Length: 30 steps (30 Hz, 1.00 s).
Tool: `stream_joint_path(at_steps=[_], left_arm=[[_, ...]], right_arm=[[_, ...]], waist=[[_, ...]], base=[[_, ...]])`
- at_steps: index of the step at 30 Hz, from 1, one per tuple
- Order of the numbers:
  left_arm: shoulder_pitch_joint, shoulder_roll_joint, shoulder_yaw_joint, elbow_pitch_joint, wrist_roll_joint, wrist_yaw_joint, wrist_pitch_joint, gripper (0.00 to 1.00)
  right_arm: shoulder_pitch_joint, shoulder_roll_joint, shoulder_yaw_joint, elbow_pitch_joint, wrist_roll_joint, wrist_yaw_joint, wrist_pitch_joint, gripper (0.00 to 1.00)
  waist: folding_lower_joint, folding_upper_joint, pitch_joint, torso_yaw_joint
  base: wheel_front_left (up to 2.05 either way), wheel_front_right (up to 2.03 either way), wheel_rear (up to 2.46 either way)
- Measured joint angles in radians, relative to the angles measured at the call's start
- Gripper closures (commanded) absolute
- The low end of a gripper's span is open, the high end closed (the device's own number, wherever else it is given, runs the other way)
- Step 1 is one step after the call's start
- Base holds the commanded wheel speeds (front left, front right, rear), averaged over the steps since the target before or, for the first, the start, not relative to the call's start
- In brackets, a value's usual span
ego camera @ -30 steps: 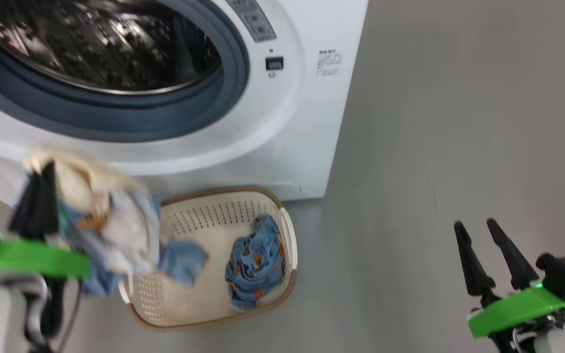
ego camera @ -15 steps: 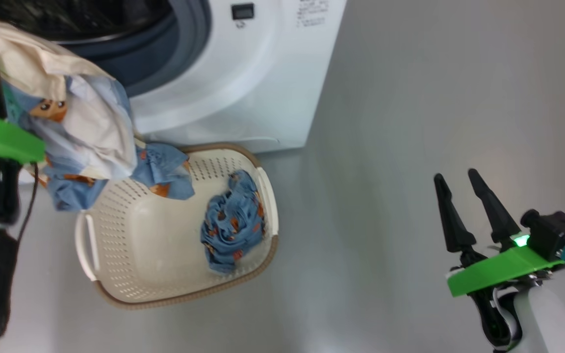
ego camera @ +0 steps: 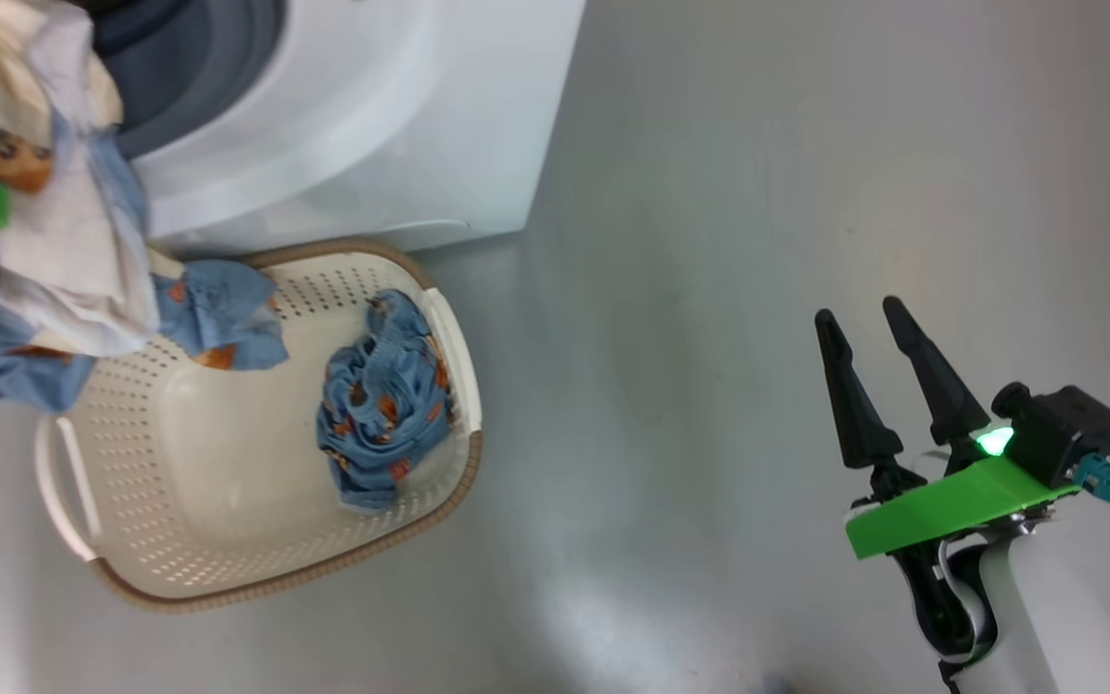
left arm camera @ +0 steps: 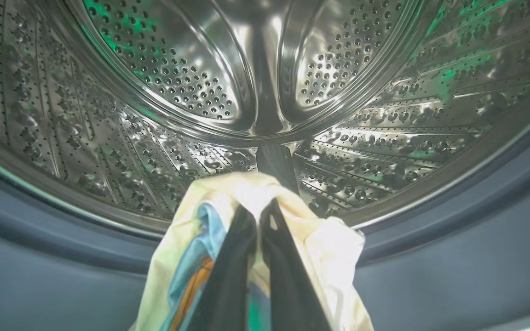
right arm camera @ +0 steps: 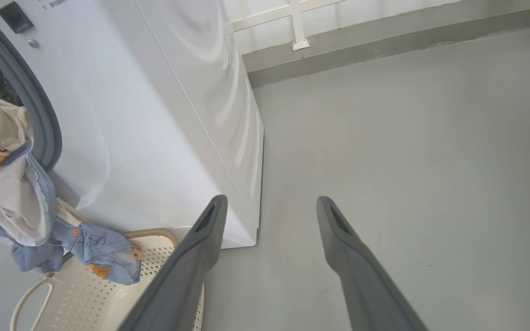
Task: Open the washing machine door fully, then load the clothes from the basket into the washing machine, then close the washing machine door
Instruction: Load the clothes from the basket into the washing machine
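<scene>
My left gripper is shut on a cream and light-blue garment, held at the mouth of the washing machine's steel drum, just over the grey rubber ring. From the head, that garment hangs before the white washing machine, and its blue tail trails over the basket. Another of the clothes, blue with orange prints, lies inside the basket. My right gripper stands open and empty over the floor, well right of the basket. The washing machine door is out of view.
Bare grey floor stretches right of the machine and basket. In the right wrist view, my open right gripper faces the machine's white side panel, with a wall base and white frame behind.
The head camera has swung, sliding machine and basket toward the upper left. My left gripper has carried the garment from over the basket to the drum mouth. The right gripper stays open.
</scene>
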Motion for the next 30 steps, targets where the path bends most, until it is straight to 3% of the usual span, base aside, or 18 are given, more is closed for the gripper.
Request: stream_joint_path(at_steps=[5,10,16,21,22,24,25,26,30], left_arm=[[-0.098,0.026,-0.014,0.018,0.003,0.0,0.0,1.0],[-0.143,0.049,0.086,-0.091,0.086,0.002,-0.001,1.0],[-0.13,0.032,0.208,-0.184,0.194,0.01,-0.001,1.0],[-0.101,-0.002,0.216,-0.081,0.22,0.007,-0.002,1.0],[-0.101,-0.005,0.215,-0.062,0.225,0.005,-0.002,0.93],[-0.109,-0.006,0.21,-0.012,0.225,0.004,-0.002,0.52],[-0.112,-0.006,0.2,0.014,0.226,0.001,-0.002,0.08],[-0.119,-0.007,0.195,0.05,0.224,0.001,0.0,0.0],[-0.133,-0.018,0.15,0.103,0.212,0.001,0.006,0.0]], right_arm=[[-0.007,0.003,0.0,-0.01,0.0,0.0,0.0,0.0],[-0.019,0.012,0.002,-0.016,-0.002,0.0,0.0,0.0],[-0.039,0.017,0.009,-0.021,-0.002,0.0,0.0,0.0],[-0.044,0.022,0.011,-0.026,-0.002,0.0,0.0,0.0],[-0.044,0.023,0.011,-0.026,-0.002,0.0,0.0,0.0],[-0.044,0.026,0.011,-0.025,-0.002,0.0,0.0,0.0],[-0.044,0.026,0.01,-0.025,-0.002,0.0,0.0,0.0],[-0.043,0.026,0.01,-0.025,-0.002,0.0,0.0,0.0],[-0.043,0.026,0.006,-0.023,-0.002,0.0,0.0,0.0]], waist=[[0.0001,0.0,0.032,-0.018],[0.0,-0.0001,0.06,-0.028],[0.0001,0.0,0.082,-0.04],[0.0,0.0,0.088,-0.046],[0.0001,0.0,0.089,-0.046],[0.0001,0.0,0.088,-0.043],[0.0,0.0,0.087,-0.042],[0.0,0.0,0.086,-0.04],[0.0,0.0,0.083,-0.033]], base=[[0.0,0.0,0.0],[0.0,0.0,0.0],[0.0,0.0,0.0],[0.0,0.0,0.0],[0.0,0.0,0.0],[0.0,0.0,0.0],[0.0,0.0,0.0],[0.0,0.0,0.0],[0.0,0.0,0.0]])
